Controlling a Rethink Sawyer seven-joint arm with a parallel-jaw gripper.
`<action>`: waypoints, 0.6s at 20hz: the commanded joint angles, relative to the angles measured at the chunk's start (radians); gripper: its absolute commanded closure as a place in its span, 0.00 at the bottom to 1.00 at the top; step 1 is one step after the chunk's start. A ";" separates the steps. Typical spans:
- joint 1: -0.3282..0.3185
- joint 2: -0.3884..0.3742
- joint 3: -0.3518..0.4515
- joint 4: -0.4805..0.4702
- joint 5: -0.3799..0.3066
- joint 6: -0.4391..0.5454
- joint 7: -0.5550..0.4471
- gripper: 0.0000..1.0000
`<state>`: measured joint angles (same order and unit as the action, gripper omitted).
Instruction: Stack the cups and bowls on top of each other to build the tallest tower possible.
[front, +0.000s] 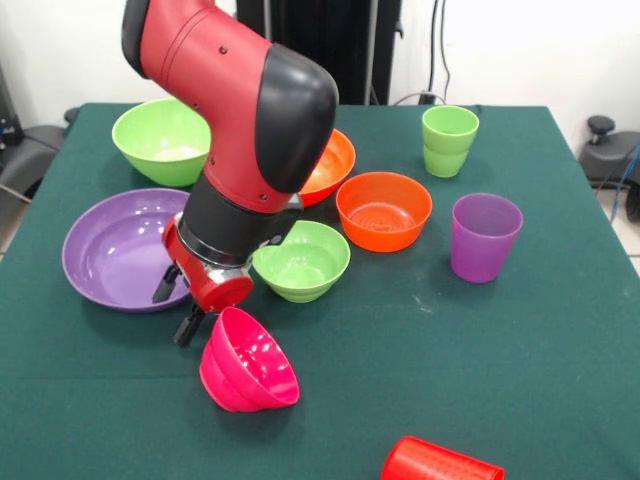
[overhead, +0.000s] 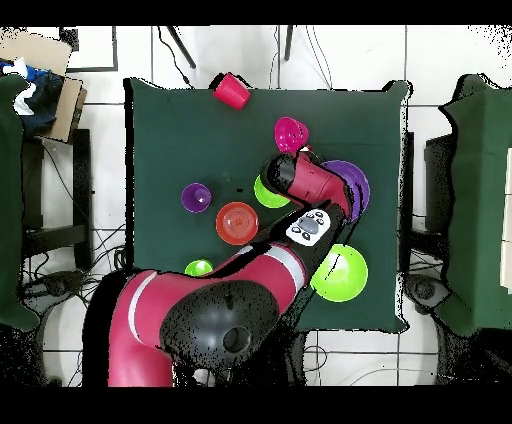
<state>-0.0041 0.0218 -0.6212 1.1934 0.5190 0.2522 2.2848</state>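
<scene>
Green tablecloth (front: 480, 340) below, my gripper (front: 178, 308) hangs open just beside the tipped pink bowl (front: 247, 362), rim facing away from it.

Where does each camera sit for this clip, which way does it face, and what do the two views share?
Front view: across the table, facing the robot; the arm comes down from above, its gripper beside the tilted pink bowl.
Overhead view: above the table, looking straight down; the arm reaches up from the bottom edge toward the pink bowl.
Shared: the green table, large purple bowl, purple cup and the red cup lying on its side.
</scene>
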 joint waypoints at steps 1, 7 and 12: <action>0.012 0.038 0.083 -0.069 0.036 -0.034 0.173 0.00; 0.009 0.031 0.094 -0.056 0.032 -0.043 0.164 0.00; 0.001 0.019 0.100 -0.047 0.021 -0.046 0.151 0.00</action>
<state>-0.0030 0.0244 -0.6297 1.1924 0.5267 0.2487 2.2848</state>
